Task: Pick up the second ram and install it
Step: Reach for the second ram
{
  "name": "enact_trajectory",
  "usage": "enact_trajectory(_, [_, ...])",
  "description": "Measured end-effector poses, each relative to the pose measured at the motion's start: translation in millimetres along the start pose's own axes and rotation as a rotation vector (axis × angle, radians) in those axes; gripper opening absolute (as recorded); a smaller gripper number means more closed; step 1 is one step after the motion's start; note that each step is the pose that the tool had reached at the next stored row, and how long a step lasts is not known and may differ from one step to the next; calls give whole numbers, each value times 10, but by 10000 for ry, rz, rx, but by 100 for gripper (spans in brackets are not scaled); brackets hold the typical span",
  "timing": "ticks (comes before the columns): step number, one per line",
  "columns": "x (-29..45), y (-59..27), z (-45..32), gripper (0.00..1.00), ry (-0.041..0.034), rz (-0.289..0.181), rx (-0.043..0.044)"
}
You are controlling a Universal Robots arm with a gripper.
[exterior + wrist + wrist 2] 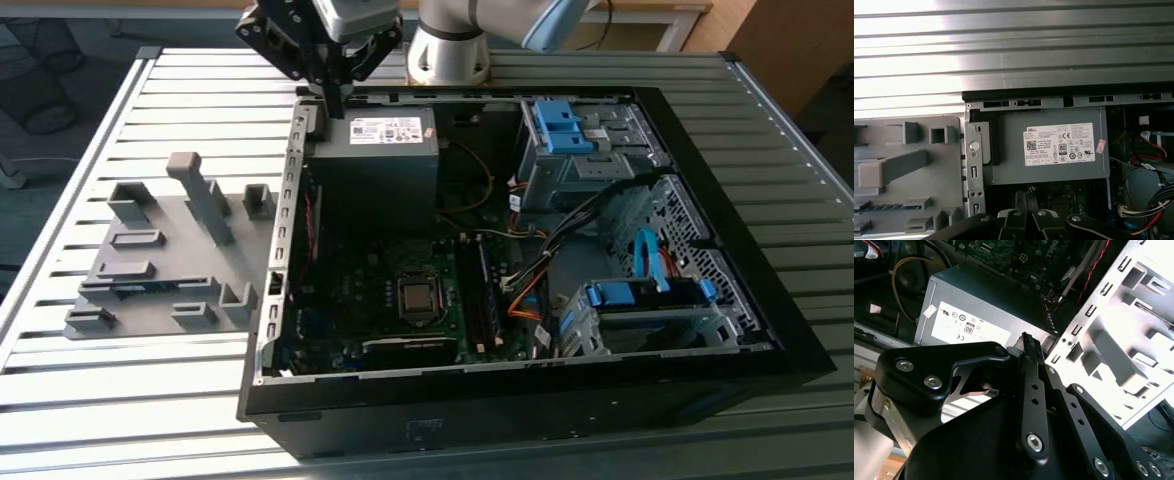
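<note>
I see the claw (pixel 331 98) with its fingers pressed together on nothing, hanging over the power supply (pixel 374 130) at the computer case's (pixel 534 410) corner. In the first wrist view the second ram (pixel 889 206) lies in the grey holder (pixel 944 200) on the bench (pixel 80 380), beside the case.

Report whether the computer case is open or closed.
Open: the computer case has no side panel; motherboard and power supply lie exposed.

Thin blue second ram (pixel 889 206) sits in grey holder (pixel 949 167).
</note>
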State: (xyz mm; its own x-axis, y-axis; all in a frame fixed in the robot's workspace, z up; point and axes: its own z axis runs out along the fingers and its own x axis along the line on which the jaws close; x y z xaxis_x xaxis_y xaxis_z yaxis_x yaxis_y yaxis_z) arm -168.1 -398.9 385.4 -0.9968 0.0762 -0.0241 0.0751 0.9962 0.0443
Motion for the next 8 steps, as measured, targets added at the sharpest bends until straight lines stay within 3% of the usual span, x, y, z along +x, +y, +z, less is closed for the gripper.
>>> enact_trajectory(8, [20,-2,3,11,0,0,0])
